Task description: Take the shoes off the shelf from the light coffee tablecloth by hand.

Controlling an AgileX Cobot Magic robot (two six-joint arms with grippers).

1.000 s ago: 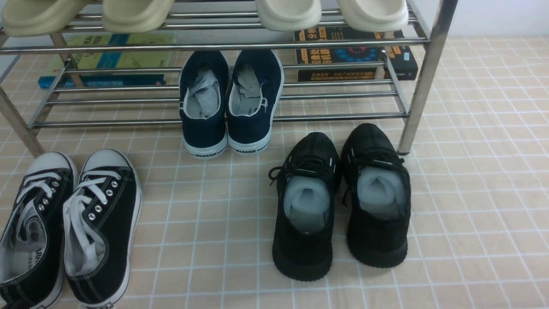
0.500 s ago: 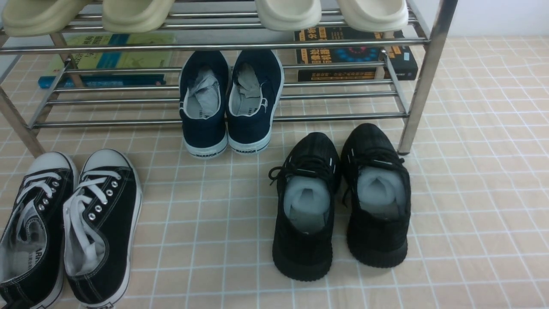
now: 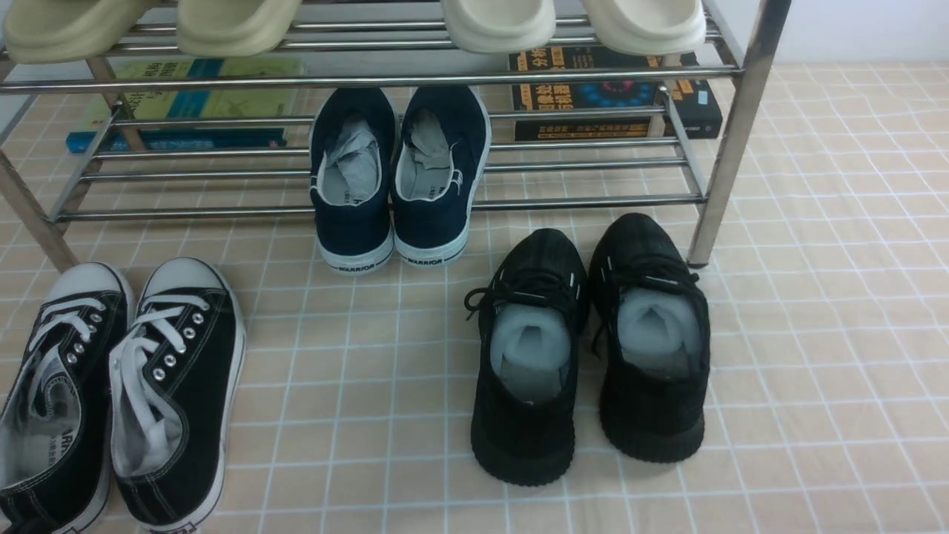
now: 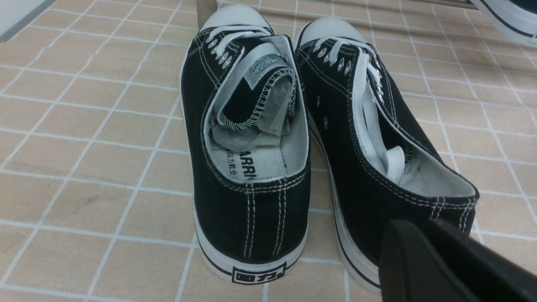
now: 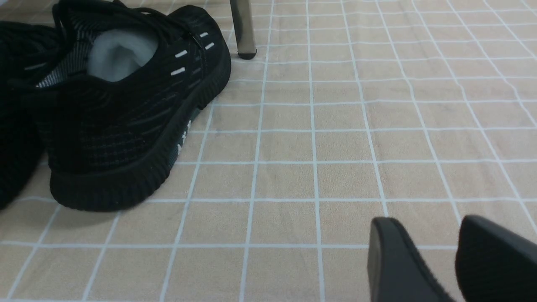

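Front view. Shoes (image 3: 178, 371), black canvas with white laces and toe caps, off the shelf (image 3: 385, 78) and flat on the tablecloth (image 3: 815, 334), at the near left, side by side, toes toward the shelf's left leg. Navy slip-ons (image 3: 400, 178) with toes on the lowest bars, heels hanging over the front bar toward the cloth. All-black knit sneakers (image 3: 593, 348) on the cloth right of centre, just before the shelf's right leg. Cream slippers (image 3: 497, 22) up on the higher tier. Books (image 3: 615, 89) lying on the cloth behind the bars.

Left wrist view. Same canvas shoes (image 4: 251, 167) seen from behind the heels, standing upright on the cloth (image 4: 84, 147), nearly touching each other, crumpled paper stuffed in one. Left gripper (image 4: 423, 228) low and just behind the heel of one shoe, with only the dark tips showing. Fingers so close together that no gap shows, so cannot tell whether fully closed. Nothing between them.

Right wrist view. Right gripper (image 5: 428, 226) low over bare cloth (image 5: 356, 147), fingers a little apart with cloth showing in the gap, gripping nothing. One knit sneaker (image 5: 126, 113) well off to the side, and a shelf leg (image 5: 243, 29) standing beyond it.
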